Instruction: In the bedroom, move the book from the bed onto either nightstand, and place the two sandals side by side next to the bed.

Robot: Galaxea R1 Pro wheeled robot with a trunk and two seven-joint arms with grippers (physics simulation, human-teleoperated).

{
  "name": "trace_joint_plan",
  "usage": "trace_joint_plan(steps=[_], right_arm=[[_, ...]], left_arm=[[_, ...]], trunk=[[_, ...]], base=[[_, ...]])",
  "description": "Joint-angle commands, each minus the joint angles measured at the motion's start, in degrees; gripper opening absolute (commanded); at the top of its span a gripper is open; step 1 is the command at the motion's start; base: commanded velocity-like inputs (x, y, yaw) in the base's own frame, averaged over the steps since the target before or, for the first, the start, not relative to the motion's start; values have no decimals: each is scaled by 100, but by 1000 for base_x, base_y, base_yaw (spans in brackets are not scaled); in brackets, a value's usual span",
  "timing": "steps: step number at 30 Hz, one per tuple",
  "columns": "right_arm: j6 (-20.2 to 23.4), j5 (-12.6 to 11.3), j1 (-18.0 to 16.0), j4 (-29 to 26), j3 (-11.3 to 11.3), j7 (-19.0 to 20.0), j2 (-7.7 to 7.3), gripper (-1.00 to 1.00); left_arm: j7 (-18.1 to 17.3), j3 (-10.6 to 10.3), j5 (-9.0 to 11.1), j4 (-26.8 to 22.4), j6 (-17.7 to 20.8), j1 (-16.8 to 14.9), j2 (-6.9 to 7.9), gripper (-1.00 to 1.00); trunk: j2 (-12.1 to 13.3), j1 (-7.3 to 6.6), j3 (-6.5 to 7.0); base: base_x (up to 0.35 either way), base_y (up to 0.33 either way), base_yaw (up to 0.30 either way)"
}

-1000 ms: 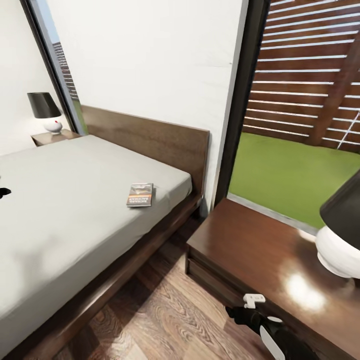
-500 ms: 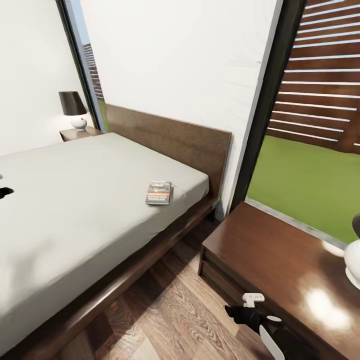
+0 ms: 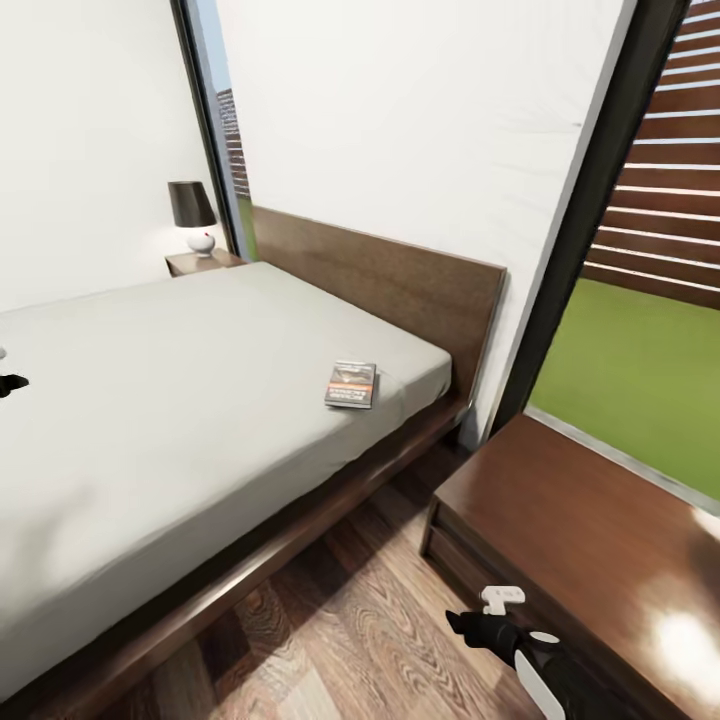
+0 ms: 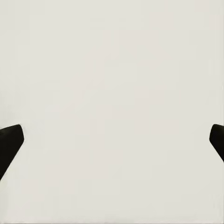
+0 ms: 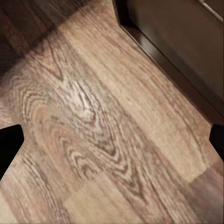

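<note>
Head view: the thin dark paperback book w/ orange band [image 3: 351,384] lies on the big grey bed w/ dark wood frame [image 3: 150,420], near the edge by the glossy brown wood nightstand [image 3: 590,540]; a bad grab could push it off. Left wrist view: left gripper [image 4: 112,140] has jaws wide apart over plain pale grey. Right wrist view: right gripper [image 5: 112,140] has jaws apart over the wood floor [image 5: 93,121], close to the nightstand, so it might bump it.

Right arm [image 3: 535,660] in glossy black with a white oval panel on its side, small white bracket-shaped piece on top near the wrist, left gripper [image 3: 8,383] a black tip, dark blunt fingertips [image 5: 9,144] with slanted edges
</note>
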Motion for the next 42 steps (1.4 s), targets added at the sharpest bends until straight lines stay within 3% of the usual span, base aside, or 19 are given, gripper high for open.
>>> trace_joint_plan(steps=[1,26,34,38,42], right_arm=[[25,-41,-2,-10,25,-5,-4,100],[31,-59,-2,-14,50,88,25,100],[49,-117,-2,-21,45,617,178,100],[131,-162,2,-91,30,1068,274,100],[496,-411,-11,-219,5,1451,373,100]], left_arm=[[-28,38,-29,-6,35,-3,-2,100],[-31,44,-21,-12,123,-3,4,100],[-42,76,-11,-22,221,-3,-1,100],[-99,157,28,-25,248,-3,-2,100],[-246,272,62,-27,337,-3,-2,100]], trunk=[[-2,-1,-5],[-2,-1,-5],[-2,-1,-5],[-2,-1,-5],[-2,-1,-5]], base=[[0,0,195],[0,0,66],[0,0,1],[0,0,0],[0,0,0]])
